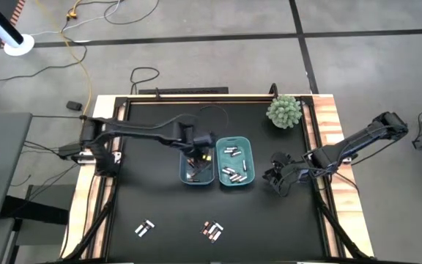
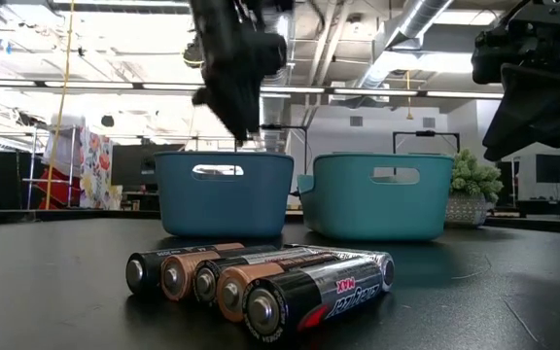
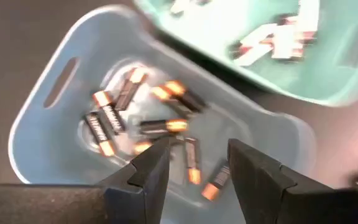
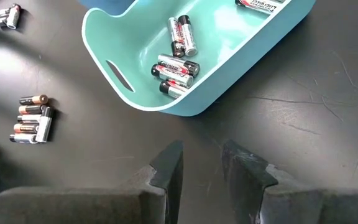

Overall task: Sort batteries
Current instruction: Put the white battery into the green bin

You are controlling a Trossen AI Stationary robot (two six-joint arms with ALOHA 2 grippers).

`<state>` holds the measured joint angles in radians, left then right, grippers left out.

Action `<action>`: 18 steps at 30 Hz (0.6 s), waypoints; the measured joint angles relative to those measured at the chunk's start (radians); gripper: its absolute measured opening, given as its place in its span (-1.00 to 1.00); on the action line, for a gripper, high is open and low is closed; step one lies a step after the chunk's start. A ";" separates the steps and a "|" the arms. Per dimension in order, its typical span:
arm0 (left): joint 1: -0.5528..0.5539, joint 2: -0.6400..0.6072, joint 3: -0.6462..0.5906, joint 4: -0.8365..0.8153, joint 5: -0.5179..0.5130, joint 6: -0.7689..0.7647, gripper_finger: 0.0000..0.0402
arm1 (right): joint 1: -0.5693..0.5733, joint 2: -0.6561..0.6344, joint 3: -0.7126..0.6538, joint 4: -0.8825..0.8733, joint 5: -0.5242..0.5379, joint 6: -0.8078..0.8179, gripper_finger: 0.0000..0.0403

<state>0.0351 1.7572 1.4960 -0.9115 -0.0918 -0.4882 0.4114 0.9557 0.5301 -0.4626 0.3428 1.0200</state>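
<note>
Left gripper (image 3: 197, 163) fingers parted (empty) above batteries (image 3: 135, 121).

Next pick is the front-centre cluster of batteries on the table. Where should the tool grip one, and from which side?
The cluster lies flat, most of its cells side by side and touching, as the low view shows. Come straight down from above and take an outer cell across its middle, fingers closing across the cylinder. Only an outer cell has a free side; the inner ones leave no gap for a finger.
</note>
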 joint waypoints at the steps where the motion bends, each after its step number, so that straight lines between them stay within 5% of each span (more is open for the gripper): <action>1: -0.017 -0.024 0.000 0.000 -0.001 0.002 -0.22 | 0.000 0.000 0.000 0.000 0.000 0.000 -0.37; 9: -0.203 -0.184 0.000 -0.197 -0.182 -0.225 -0.22 | 0.000 0.000 0.000 0.001 0.000 0.000 -0.37; 18: -0.492 -0.230 0.000 -0.480 -0.325 -0.584 -0.22 | 0.000 0.000 0.000 0.000 0.000 0.025 -0.37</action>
<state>-0.4568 1.5275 1.4963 -1.3911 -0.4166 -1.0719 0.4114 0.9557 0.5301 -0.4628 0.3428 1.0447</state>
